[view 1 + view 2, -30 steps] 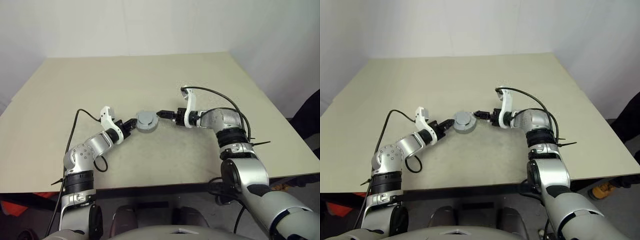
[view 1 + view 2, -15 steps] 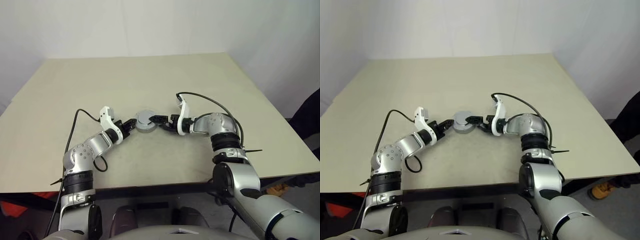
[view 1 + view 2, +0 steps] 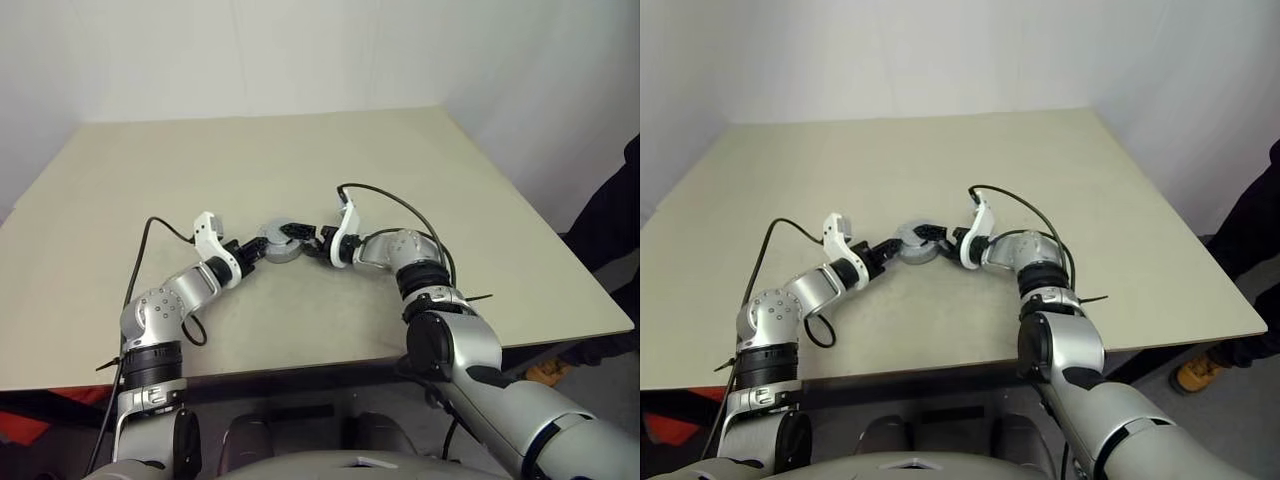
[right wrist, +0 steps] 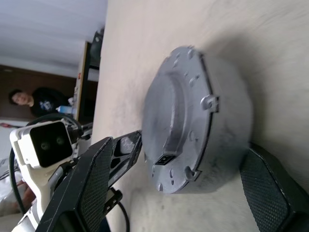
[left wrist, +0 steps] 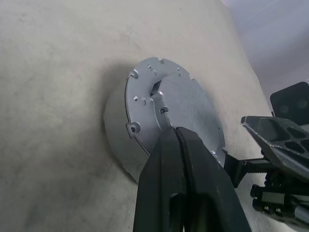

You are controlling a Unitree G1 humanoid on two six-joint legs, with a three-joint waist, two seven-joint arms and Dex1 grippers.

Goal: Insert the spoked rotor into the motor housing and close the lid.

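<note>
On the table (image 3: 420,160), near its front middle, we see the housing (image 3: 277,243) sitting with its grey lid (image 5: 174,104) on top, so whatever is inside is hidden from us; we cannot tell whether the rotor is in there.

Our left gripper (image 3: 257,251) comes at the housing from its left side. Its two black fingers (image 5: 188,159) are pressed together with no gap between them, clenched on nothing. In the left wrist view their joined tip lies against the lid's top face, near a raised ridge and a small rectangular slot; we take it as touching the lid, pinching nothing.

Our right gripper (image 3: 298,238) comes at the housing from its right side, with its jaws spread wide. In the right wrist view one finger (image 4: 94,181) lies over the lid side and the other (image 4: 268,193) by the housing's lower edge, so the housing sits between them. Neither pad is clearly pressed against the metal, so we would call this gripper released, straddling the housing without gripping it.

Beyond the housing in the right wrist view we see the left gripper's white camera block (image 4: 46,142), and a person (image 4: 29,102) in dark clothes far behind. A dark trouser leg shows well to the right of the housing, past the table's edge.
</note>
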